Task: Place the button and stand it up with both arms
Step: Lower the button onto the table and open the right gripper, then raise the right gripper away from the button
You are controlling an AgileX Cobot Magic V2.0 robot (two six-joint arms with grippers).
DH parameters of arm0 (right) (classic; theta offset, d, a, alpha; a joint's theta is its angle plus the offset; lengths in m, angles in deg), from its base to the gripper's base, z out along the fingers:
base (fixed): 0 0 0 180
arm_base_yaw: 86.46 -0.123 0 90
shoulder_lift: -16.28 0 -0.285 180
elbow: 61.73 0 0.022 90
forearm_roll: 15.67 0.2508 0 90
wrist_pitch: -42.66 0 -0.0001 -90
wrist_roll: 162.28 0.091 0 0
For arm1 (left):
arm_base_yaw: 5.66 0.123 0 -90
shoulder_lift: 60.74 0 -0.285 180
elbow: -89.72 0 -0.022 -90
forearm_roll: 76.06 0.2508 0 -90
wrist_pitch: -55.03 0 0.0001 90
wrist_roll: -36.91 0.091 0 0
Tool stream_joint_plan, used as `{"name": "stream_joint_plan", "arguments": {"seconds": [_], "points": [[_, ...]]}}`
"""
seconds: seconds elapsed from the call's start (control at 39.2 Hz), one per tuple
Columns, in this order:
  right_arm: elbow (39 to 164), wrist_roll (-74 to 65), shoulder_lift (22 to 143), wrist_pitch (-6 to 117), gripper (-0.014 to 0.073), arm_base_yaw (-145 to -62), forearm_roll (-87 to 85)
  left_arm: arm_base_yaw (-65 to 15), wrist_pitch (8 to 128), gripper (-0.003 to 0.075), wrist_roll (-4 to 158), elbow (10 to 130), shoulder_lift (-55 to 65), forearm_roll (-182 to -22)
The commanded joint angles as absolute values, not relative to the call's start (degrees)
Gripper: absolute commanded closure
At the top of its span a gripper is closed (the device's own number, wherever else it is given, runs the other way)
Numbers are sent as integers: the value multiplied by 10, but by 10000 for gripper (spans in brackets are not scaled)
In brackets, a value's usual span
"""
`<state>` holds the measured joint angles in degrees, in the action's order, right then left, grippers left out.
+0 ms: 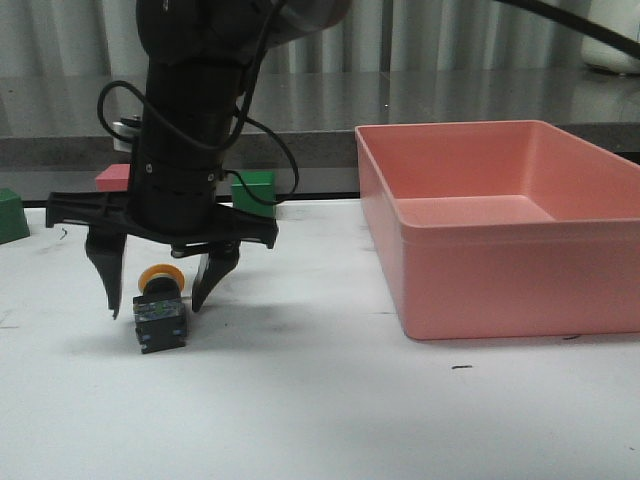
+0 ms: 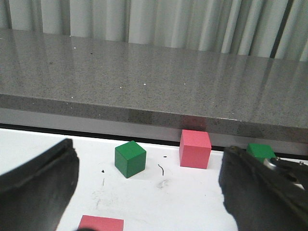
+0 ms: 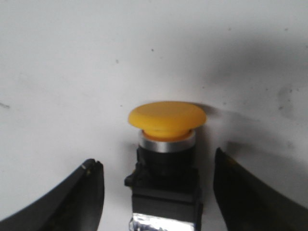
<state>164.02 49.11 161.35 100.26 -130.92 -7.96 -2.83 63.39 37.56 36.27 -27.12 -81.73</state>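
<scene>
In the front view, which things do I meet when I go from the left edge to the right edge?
Green cube at the edge → pink cube → button, between the open right gripper's fingers → second green cube → pink bin.

Button (image 1: 160,312): yellow mushroom cap, silver ring, black body; lying tipped on white table.

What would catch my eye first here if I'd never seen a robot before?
Probably the black gripper hanging open over the white table, its fingers on either side of a small button with a yellow cap; they are not touching it. Next, the big pink bin on the right, which appears empty.
</scene>
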Motion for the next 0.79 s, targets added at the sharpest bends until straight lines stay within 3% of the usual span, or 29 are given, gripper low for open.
{"name": "stream_joint_plan", "arguments": {"seconds": [0.0, 0.18, 0.23, 0.43, 0.54, 0.77], "points": [[1694, 481, 1568, 1026, 56, -1307, -87, -32, 585, 156, 375, 386, -265, -818], [1792, 443, 1560, 1116, 89, -1307, -88, -32, 585, 156, 375, 386, -265, -818], [1818, 434, 1560, 1138, 150, -1307, -89, -32, 585, 156, 375, 386, -265, -818], [1887, 408, 1560, 1177, 526, -1307, -93, -32, 585, 156, 375, 386, -265, -818], [1909, 408, 1560, 1195, 651, -1307, -94, -32, 585, 156, 375, 386, -265, -818], [1911, 354, 1528, 1198, 655, -1300, -93, -32, 585, 156, 375, 386, -265, -818]]}}
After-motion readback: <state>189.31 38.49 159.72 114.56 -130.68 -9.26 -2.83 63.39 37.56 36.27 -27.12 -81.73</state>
